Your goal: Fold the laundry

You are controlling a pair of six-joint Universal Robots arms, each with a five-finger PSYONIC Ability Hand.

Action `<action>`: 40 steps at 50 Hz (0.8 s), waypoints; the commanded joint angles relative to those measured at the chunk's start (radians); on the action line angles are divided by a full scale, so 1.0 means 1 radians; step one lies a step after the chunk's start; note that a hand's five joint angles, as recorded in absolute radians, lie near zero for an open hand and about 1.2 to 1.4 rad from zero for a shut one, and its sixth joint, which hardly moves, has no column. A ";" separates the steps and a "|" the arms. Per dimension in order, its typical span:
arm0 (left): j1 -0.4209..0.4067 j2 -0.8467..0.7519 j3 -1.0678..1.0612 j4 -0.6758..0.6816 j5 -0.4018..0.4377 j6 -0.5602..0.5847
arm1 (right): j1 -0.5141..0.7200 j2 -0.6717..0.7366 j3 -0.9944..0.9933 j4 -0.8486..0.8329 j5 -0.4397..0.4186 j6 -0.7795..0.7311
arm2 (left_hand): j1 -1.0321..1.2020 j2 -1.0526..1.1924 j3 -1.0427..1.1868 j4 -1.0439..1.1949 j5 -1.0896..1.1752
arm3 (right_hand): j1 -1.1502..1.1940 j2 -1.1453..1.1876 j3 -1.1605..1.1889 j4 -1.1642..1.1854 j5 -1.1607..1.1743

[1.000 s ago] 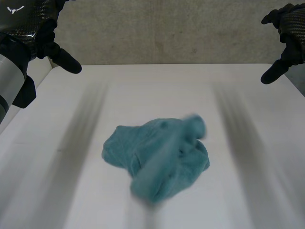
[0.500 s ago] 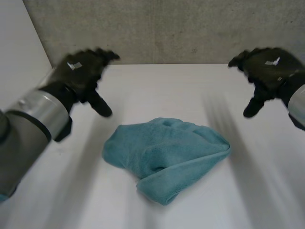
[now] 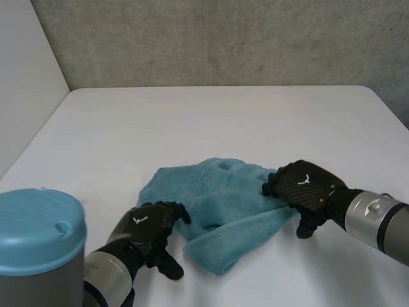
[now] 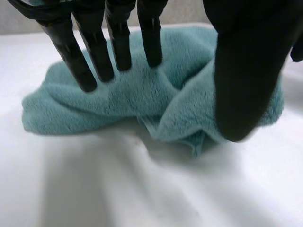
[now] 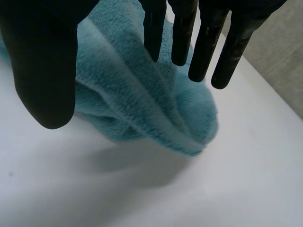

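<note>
White table (image 3: 192, 121) is backed by a grey wall (image 3: 223, 38). Left hand (image 3: 148, 231) and right hand (image 3: 305, 187) are held spread, nothing pinched, at opposite ends of the crumpled teal towel (image 3: 217, 204) lying mid-table, presumably so its edges can be seized.

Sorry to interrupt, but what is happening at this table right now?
A two-armed robot is working on a crumpled teal fleece cloth that lies in a heap on the white table. Its left hand is at the cloth's near left edge and its right hand is at the right edge. Both hands have straight fingers and thumbs held apart, reaching over the fabric but not closed on it. Nothing is folded yet.
</note>
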 commanded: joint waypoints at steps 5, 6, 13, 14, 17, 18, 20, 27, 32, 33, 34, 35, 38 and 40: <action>-0.019 -0.122 0.047 0.030 -0.003 0.003 | -0.006 0.081 0.040 -0.159 -0.013 0.008 | -0.201 -0.208 -0.211 -0.198 -0.198 | 0.230 0.176 0.168 0.169 0.187; -0.019 -0.123 0.047 0.030 -0.003 0.003 | -0.006 0.081 0.040 -0.159 -0.013 0.008 | -0.201 -0.208 -0.211 -0.198 -0.198 | 0.230 0.176 0.168 0.169 0.187; -0.032 -0.192 0.078 0.047 -0.003 0.000 | 0.000 0.104 0.038 -0.219 0.010 0.010 | -0.061 -0.067 -0.070 -0.058 -0.057 | 0.377 0.323 0.315 0.316 0.334; -0.032 -0.192 0.078 0.047 -0.003 0.000 | 0.000 0.104 0.038 -0.219 0.010 0.010 | -0.060 -0.067 -0.070 -0.057 -0.057 | 0.377 0.323 0.315 0.316 0.334; -0.049 -0.210 0.085 0.057 -0.003 -0.006 | 0.002 0.104 0.038 -0.234 0.029 0.010 | -0.010 -0.017 -0.020 -0.007 -0.007 | 0.442 0.388 0.380 0.381 0.399; -0.055 -0.218 0.088 0.065 -0.005 -0.015 | 0.003 0.104 0.037 -0.240 0.041 0.011 | -0.004 -0.011 -0.014 -0.002 -0.001 | 0.465 0.411 0.403 0.404 0.422; -0.061 -0.218 0.092 0.071 -0.003 -0.030 | 0.003 0.104 0.034 -0.248 0.056 0.013 | 0.016 0.010 0.007 0.019 0.020 | 0.500 0.446 0.438 0.439 0.457; -0.067 -0.221 0.098 0.116 -0.003 -0.062 | 0.003 0.129 0.020 -0.294 0.101 0.083 | 0.282 0.276 0.273 0.285 0.286 | 0.594 0.540 0.532 0.533 0.551; -0.067 -0.232 0.098 0.151 -0.005 -0.064 | 0.005 0.170 0.003 -0.296 0.104 0.094 | 0.488 0.482 0.479 0.491 0.492 | 0.574 0.520 0.512 0.513 0.531; -0.066 -0.233 0.098 0.160 -0.006 -0.064 | 0.006 0.186 -0.004 -0.296 0.104 0.094 | 0.585 0.578 0.575 0.588 0.588 | 0.495 0.441 0.433 0.434 0.452; -0.065 -0.233 0.098 0.160 -0.006 -0.064 | 0.006 0.186 -0.005 -0.296 0.104 0.094 | 0.586 0.579 0.576 0.589 0.589 | 0.494 0.440 0.432 0.433 0.452; -0.065 -0.236 0.098 0.168 -0.006 -0.064 | 0.009 0.196 -0.017 -0.296 0.109 0.094 | 0.720 0.713 0.710 0.722 0.723 | 0.454 0.400 0.392 0.393 0.411; -0.064 -0.238 0.101 0.180 -0.009 -0.064 | 0.017 0.219 -0.055 -0.294 0.116 0.095 | 0.946 0.940 0.936 0.949 0.950 | 0.587 0.533 0.525 0.526 0.545; -0.061 -0.238 0.104 0.189 -0.011 -0.063 | 0.029 0.230 -0.080 -0.294 0.121 0.095 | 0.947 0.940 0.937 0.949 0.950 | 0.855 0.802 0.793 0.795 0.813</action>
